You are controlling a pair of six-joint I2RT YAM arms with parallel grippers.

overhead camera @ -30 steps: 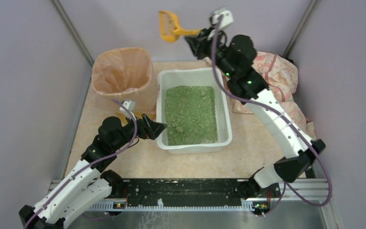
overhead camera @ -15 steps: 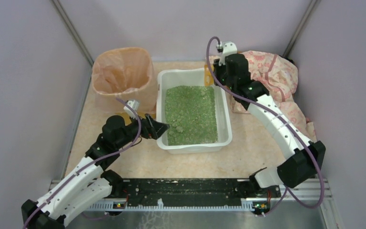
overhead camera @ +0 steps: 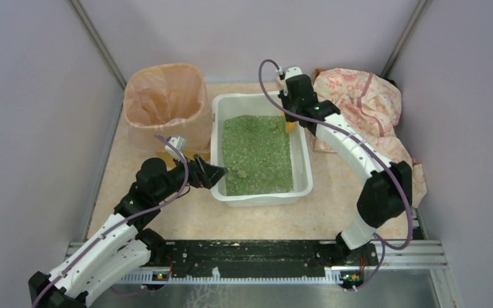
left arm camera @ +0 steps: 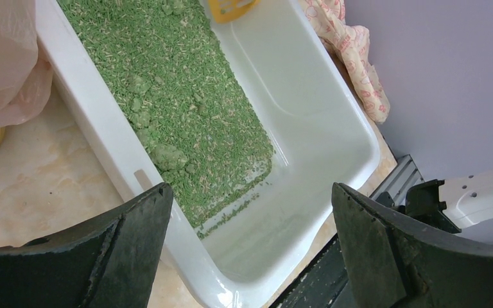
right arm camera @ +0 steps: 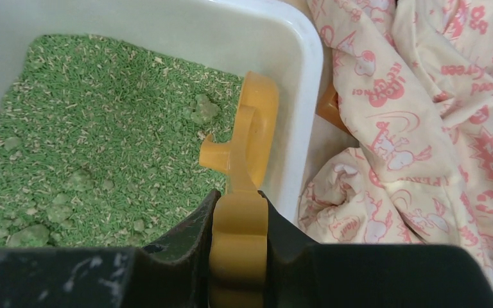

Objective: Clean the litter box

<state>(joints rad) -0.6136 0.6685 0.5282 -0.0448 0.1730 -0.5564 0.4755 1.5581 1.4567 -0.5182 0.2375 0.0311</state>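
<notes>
**Scoop clamped at the tub's far right corner**

The white, round-cornered plastic litter box (overhead camera: 260, 197) sits mid-table, holding clumpy green granular litter (overhead camera: 257, 151). The right gripper (right arm camera: 239, 202) pinches a glossy orange-yellow plastic scoop (right arm camera: 249, 144). The left gripper (left arm camera: 250, 192) is spread wide over the tub's left rim. The crumpled cream cloth (overhead camera: 359, 96) carries pink print; one word appears to read "GREEN".

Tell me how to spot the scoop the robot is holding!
Find the big white rectangular plastic litter box full of green granular litter in the middle of the table. At its far right corner, the right end effector grips an orange-yellow plastic scoop pointing down into the box. It is the only bright orange-yellow tool, next to a cream cloth with pink prints.
</notes>
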